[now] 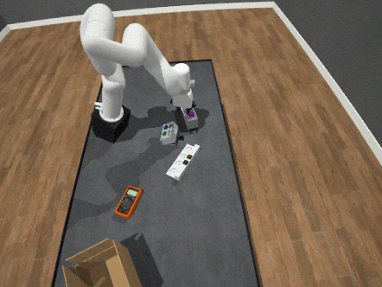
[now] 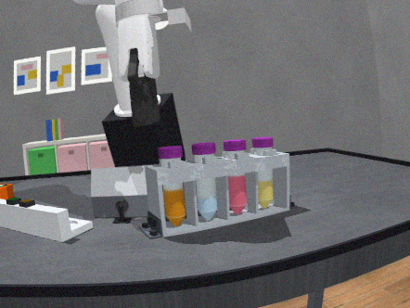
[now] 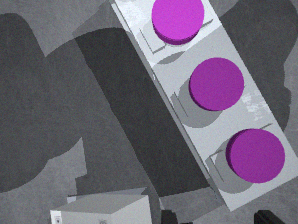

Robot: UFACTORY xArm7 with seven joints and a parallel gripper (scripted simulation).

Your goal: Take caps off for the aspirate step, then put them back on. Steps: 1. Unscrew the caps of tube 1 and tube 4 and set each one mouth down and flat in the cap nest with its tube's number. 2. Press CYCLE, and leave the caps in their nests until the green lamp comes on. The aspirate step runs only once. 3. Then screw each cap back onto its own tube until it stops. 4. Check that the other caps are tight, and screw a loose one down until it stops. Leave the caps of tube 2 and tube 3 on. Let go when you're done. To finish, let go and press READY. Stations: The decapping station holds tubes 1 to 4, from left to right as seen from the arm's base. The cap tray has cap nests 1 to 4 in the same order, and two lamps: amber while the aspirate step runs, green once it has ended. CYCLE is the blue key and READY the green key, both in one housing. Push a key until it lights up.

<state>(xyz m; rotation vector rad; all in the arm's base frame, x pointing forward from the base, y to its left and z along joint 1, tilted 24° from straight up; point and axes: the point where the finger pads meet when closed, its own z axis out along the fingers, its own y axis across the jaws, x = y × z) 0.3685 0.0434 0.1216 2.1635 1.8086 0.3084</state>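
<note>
The decapping rack (image 2: 218,169) (image 1: 191,122) (image 3: 252,111) holds four tubes, each with a purple cap on: the caps (image 2: 170,151) (image 2: 203,147) (image 2: 234,145) (image 2: 262,141) run in a row. The wrist view shows three caps (image 3: 178,20) (image 3: 216,83) (image 3: 255,155) from above. My gripper (image 2: 143,118) (image 1: 187,105) (image 3: 217,220) hangs above the rack's near end, partly open with nothing between its fingers; only its fingertips show at the bottom of the wrist view. The white cap tray (image 1: 182,162) (image 2: 42,218) has empty nests. The key housing (image 1: 168,133) (image 2: 116,190) (image 3: 105,210) stands beside the rack.
An orange multimeter (image 1: 129,201) lies on the grey mat (image 1: 194,225). An open cardboard box (image 1: 101,265) stands at the mat's near corner. The arm's black base (image 1: 110,123) (image 2: 144,134) is behind the rack.
</note>
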